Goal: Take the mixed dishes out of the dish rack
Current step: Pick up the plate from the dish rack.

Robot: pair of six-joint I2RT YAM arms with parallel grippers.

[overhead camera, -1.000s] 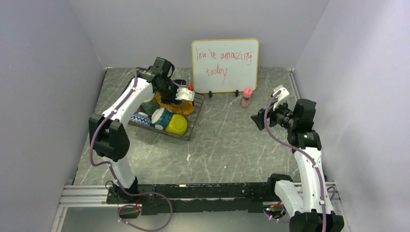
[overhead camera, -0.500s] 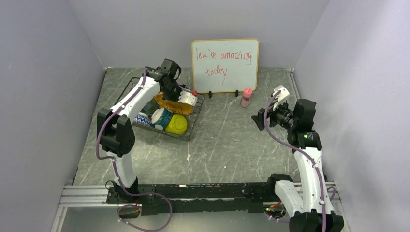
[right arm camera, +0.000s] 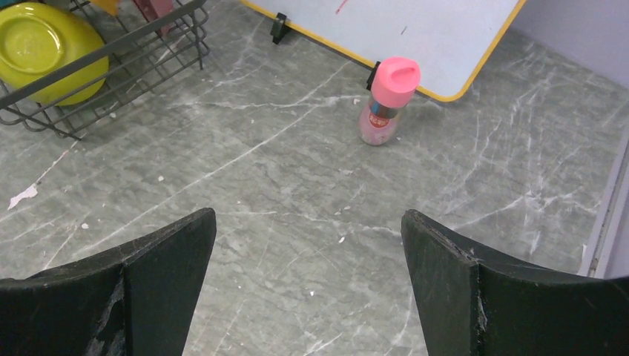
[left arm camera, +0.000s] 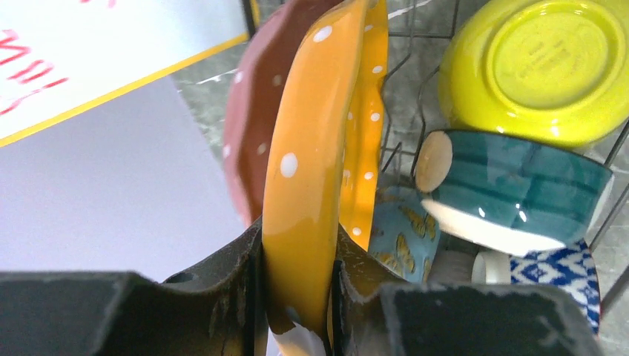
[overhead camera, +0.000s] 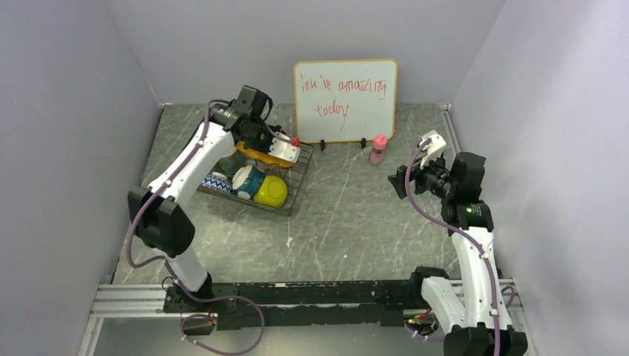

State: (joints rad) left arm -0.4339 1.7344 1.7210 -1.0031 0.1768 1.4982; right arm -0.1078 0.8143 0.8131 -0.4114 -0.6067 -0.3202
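left claw [left arm camera: 295,285] — I now have it clamped on the orange-yellow plate [left arm camera: 315,148], open a second ago | plate ready to lift from dish rack [overhead camera: 297,180] | right claw [right arm camera: 308,274] wide, empty

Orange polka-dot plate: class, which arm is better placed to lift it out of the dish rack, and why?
Left. The left gripper is shut on the orange polka-dot plate in the dish rack; the right gripper is open, far from it.

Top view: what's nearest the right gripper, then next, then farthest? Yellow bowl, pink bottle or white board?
1. Small pink-capped bottle, just beyond the right gripper.
2. White board with red writing, behind the bottle.
3. Round yellow bowl, far to the left.
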